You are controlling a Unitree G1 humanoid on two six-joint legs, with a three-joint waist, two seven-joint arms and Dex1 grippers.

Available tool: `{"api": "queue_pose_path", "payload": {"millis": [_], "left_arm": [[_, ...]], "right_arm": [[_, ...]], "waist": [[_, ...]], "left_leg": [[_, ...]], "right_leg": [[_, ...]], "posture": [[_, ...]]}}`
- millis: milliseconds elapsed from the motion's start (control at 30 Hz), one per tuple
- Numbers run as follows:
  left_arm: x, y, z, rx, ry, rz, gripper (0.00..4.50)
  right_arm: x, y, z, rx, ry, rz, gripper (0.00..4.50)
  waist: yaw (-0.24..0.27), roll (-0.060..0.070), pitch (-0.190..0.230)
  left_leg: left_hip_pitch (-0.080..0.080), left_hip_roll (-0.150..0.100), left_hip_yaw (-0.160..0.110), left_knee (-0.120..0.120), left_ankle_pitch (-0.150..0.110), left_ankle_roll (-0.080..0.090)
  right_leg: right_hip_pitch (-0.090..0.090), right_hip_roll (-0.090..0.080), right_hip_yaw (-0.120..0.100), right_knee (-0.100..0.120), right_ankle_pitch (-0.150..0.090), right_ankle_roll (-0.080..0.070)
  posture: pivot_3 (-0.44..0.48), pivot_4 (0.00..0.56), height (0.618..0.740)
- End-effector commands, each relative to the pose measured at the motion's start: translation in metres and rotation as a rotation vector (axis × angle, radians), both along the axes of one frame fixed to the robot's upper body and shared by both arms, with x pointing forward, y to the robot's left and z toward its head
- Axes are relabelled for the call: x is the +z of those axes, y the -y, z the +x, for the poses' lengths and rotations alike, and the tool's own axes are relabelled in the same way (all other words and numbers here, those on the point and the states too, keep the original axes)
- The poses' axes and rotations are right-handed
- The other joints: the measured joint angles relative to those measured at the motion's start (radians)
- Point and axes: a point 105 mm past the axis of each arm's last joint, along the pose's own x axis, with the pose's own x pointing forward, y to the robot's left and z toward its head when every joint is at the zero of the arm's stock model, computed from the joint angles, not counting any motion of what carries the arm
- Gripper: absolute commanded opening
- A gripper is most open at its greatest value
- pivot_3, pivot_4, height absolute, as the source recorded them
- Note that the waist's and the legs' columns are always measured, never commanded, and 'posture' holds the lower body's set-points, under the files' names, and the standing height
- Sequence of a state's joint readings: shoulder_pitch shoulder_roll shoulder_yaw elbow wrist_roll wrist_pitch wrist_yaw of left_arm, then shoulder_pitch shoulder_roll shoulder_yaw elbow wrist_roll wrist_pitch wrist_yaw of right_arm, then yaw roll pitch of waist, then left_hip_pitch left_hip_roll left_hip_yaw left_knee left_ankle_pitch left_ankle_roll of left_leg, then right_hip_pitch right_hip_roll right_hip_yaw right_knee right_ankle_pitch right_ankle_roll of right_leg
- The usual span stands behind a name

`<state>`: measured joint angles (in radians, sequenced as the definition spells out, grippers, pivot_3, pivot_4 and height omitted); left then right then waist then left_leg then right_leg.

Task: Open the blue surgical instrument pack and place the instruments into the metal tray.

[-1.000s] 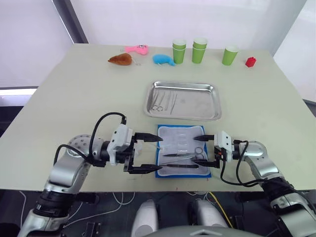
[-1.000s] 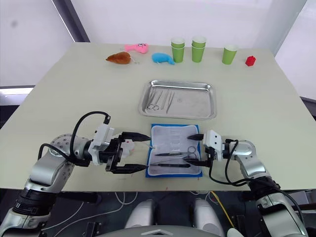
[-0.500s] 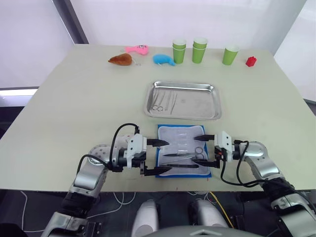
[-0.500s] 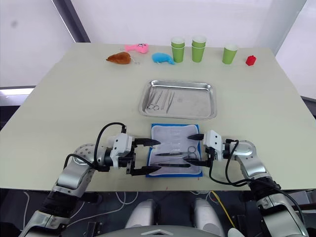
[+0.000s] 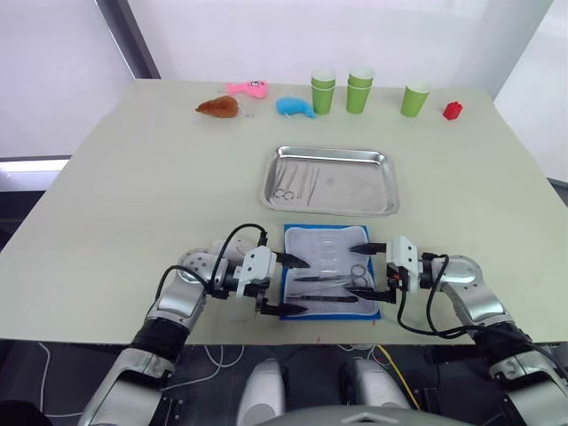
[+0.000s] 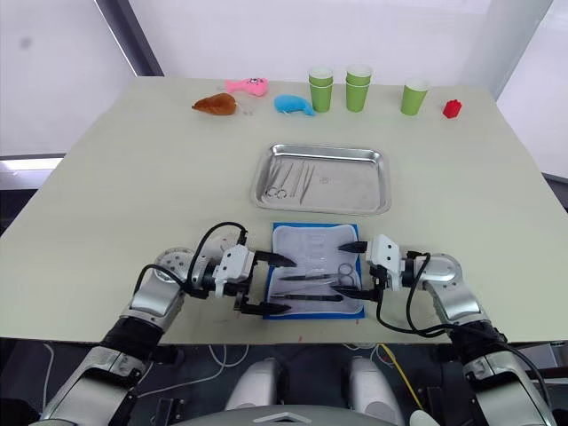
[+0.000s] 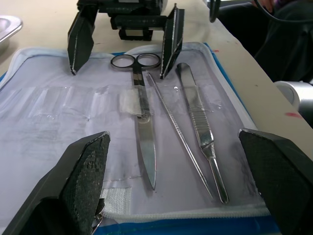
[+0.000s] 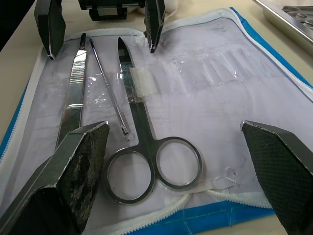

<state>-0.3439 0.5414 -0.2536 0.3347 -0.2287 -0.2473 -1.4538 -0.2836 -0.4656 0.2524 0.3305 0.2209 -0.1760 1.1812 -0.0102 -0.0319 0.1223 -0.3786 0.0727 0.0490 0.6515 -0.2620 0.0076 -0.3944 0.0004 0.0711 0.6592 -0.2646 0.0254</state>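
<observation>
From my head camera, the blue surgical instrument pack (image 5: 330,271) lies unzipped and flat at the near edge of the table (image 5: 133,177), its pale lining up, with the metal tray (image 5: 329,181) just beyond it and apart from it. My left gripper (image 5: 296,285) hangs over the pack's left edge with its black fingers spread wide, and my right gripper (image 5: 367,271) faces it from the pack's right edge, fingers likewise spread and holding nothing. A few slim instruments already lie in the tray's left part, while scissors (image 5: 355,275) and two thin tools rest on the pack's lining. Far behind the tray stand green cups (image 5: 359,90), a red block (image 5: 453,110), a blue whale toy (image 5: 294,107), a pink toy (image 5: 246,88) and a brown toy (image 5: 217,106). From my left wrist, the scissors (image 7: 140,120), a probe (image 7: 176,129) and a scalpel handle lie side by side on the lining between my own spread fingers (image 7: 80,183), with my right gripper (image 7: 124,39) open beyond the ring handles. From my right wrist, the same three tools lie on the pack (image 8: 215,93), the scissors' rings nearest, my left gripper (image 8: 100,27) open at the pack's far end, and a corner of the tray (image 8: 288,14) beside the pack.
</observation>
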Motion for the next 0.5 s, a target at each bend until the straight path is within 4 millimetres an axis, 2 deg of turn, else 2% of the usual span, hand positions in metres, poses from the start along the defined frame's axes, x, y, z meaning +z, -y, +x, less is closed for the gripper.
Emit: {"api": "queue_pose_path", "payload": {"millis": [33,233,500], "left_arm": [[-0.011,-0.003,-0.003,-0.029,-0.016,0.047,4.44],[-0.021,0.001,-0.002,-0.03,-0.022,0.059,4.44],[-0.027,0.0,-0.003,-0.027,-0.012,0.066,4.44]], "right_arm": [[-0.046,0.02,-0.025,-0.021,-0.185,-0.129,4.5],[-0.038,0.026,-0.025,-0.036,-0.16,-0.104,4.5],[-0.012,0.035,-0.019,-0.06,-0.084,-0.054,4.5]], "waist": [[0.0,0.001,0.0],[0.01,0.005,-0.003],[0.014,0.009,-0.002]], "left_leg": [[0.0,0.0,0.0,0.0,0.0,0.0],[0.0,-0.001,0.0,0.001,0.0,0.0],[0.0,-0.001,0.0,0.001,0.0,0.0]], "right_leg": [[0.0,0.0,0.0,0.0,0.0,0.0],[0.0,-0.001,0.0,0.0,0.0,0.0],[0.0,-0.001,0.0,0.001,0.0,0.0]], "posture": [[0.0,0.15,0.739],[0.0,0.15,0.739],[0.0,0.15,0.739]]}}
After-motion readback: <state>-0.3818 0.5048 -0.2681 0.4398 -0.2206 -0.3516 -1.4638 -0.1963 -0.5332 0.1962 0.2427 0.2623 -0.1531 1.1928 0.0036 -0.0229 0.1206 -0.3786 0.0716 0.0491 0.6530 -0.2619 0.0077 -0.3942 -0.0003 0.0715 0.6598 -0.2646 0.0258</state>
